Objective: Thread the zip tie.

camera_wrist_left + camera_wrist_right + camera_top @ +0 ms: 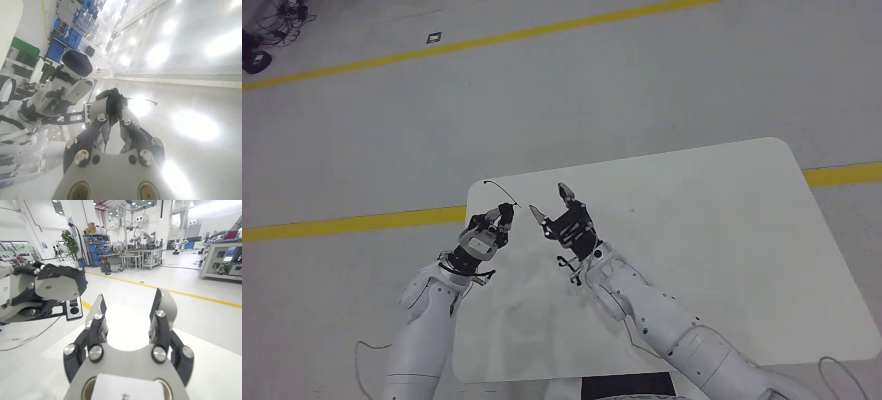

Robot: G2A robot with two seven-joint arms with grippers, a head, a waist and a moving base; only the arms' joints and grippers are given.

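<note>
Near the table's (722, 220) far-left corner, the left gripper (504, 213) pinches the light, springy zip tie (499, 188), and the right gripper (547, 200), jaws spread, should likely grasp its free end.

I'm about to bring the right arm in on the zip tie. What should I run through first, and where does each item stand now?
1. Left gripper holds the zip tie: ok, jaws shut on it.
2. Right gripper free to grasp: ok, jaws open and empty.
3. Grippers clear of each other: ok, side by side with a gap between them.
4. Tie's long end free: ok, it arcs away from the left gripper and touches nothing.
5. Tie threaded: not ok, no closed loop shows.
6. Where the tie's other end sits: cannot tell, hidden at the left jaws.
</note>
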